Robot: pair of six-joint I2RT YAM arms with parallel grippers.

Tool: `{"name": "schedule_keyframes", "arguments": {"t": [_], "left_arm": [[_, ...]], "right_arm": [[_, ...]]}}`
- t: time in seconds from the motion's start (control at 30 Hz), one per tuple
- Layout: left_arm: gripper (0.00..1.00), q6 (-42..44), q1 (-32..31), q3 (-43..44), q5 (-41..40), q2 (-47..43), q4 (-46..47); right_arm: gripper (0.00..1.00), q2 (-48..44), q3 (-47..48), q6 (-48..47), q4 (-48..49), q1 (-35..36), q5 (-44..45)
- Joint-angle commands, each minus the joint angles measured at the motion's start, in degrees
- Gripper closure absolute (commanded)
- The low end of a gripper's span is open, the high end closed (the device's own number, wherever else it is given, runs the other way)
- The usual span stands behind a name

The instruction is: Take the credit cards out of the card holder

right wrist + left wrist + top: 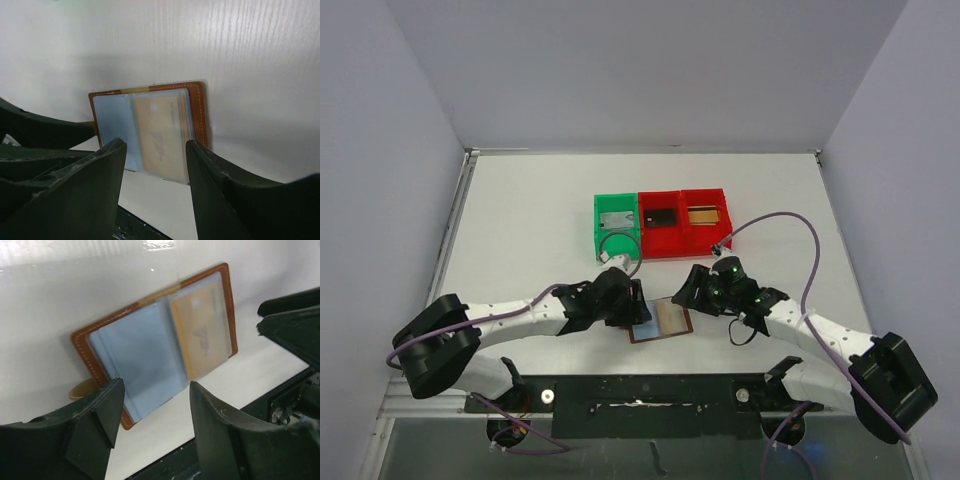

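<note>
The card holder [661, 321] lies open at the bottom middle of the top view, so the gold card [161, 137] shows (inside its pocket). The left gripper [156, 385] and right gripper [156, 144] hang beside it, half open and empty.

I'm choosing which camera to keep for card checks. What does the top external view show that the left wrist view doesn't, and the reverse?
Only top external: the green bin and two red bins, each holding a flat item. Only left wrist: the card holder's stitched edging, and the gold-yellow card plainly behind its translucent pocket. Both: the holder lying open on the table, with the left pincer open over it.
</note>
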Motion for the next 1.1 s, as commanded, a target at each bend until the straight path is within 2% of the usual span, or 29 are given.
{"name": "schedule_keyframes", "arguments": {"t": [0.0, 0.17, 0.33, 0.57, 1.07], "left_arm": [[0.48, -1.9, 0.3, -2.1, -6.0, -4.2, -3.3], [0.48, -3.1, 0.6, -5.8, -6.2, -6.6, -2.8], [0.48, -3.8, 0.7, -8.4, -3.7, -8.0, 2.2], [0.50, -4.4, 0.8, -9.1, -3.0, -8.4, 4.7], [0.66, -2.8, 0.8, -7.5, -2.1, -5.8, 4.2]], "right_arm": [[0.50, 5.0, 4.0, 1.8, 1.8, 3.2, 4.0], [0.53, 9.2, 6.0, 1.8, 1.3, 5.6, 4.7], [0.57, 10.4, 6.6, 1.6, -0.4, 6.7, 5.8], [0.62, 12.0, 6.8, 0.6, -1.1, 7.0, 4.5], [0.73, 16.3, 9.0, -0.4, -2.3, 8.6, 4.0]]}}
